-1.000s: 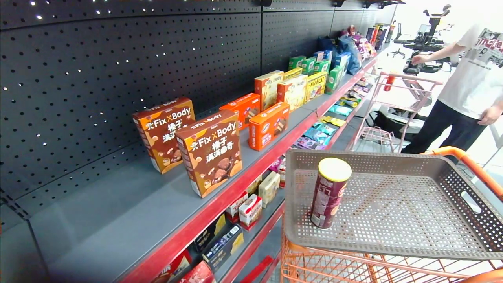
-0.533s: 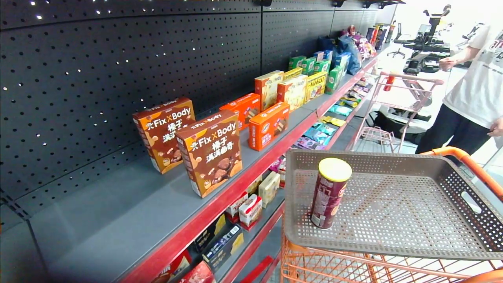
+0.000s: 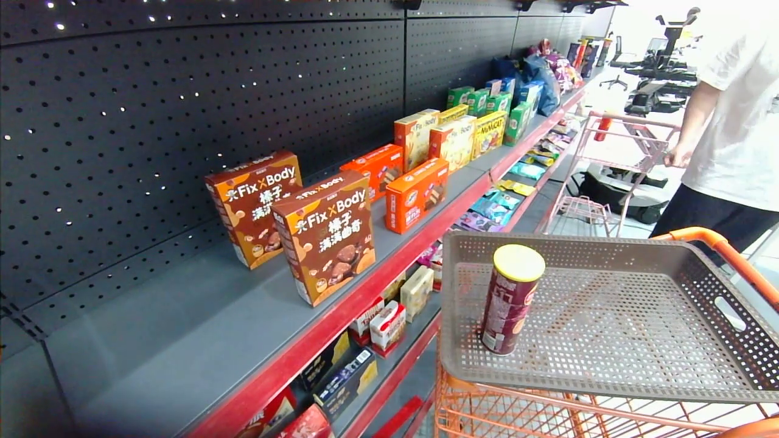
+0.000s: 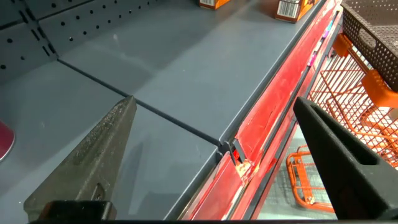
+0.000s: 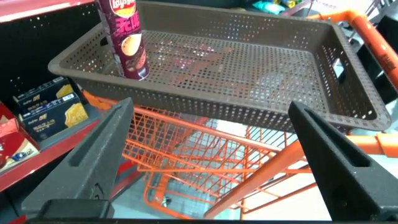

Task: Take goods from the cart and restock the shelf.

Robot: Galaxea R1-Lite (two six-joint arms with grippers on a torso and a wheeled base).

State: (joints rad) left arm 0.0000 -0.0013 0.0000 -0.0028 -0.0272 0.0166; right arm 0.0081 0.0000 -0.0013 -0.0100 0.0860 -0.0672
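**While both pincers hang open, the can stands ahead of your right one**

Your right gripper (image 5: 211, 106) has its jaws spread wide and holds nothing. It sits low, just short of the near wall of the grey tray (image 5: 261, 115) on the orange cart (image 3: 548, 413). The chip can (image 5: 124, 37) stands upright inside the tray, long axis vertical. It is beyond and above that pincer, off toward its shelf-side finger and well apart from it. Your left gripper (image 4: 214, 101), equally open and empty, hovers over the bare shelf (image 4: 155, 68). The right arm looks better placed: lift over the wall, shift shelfward, and close across the can's round side.
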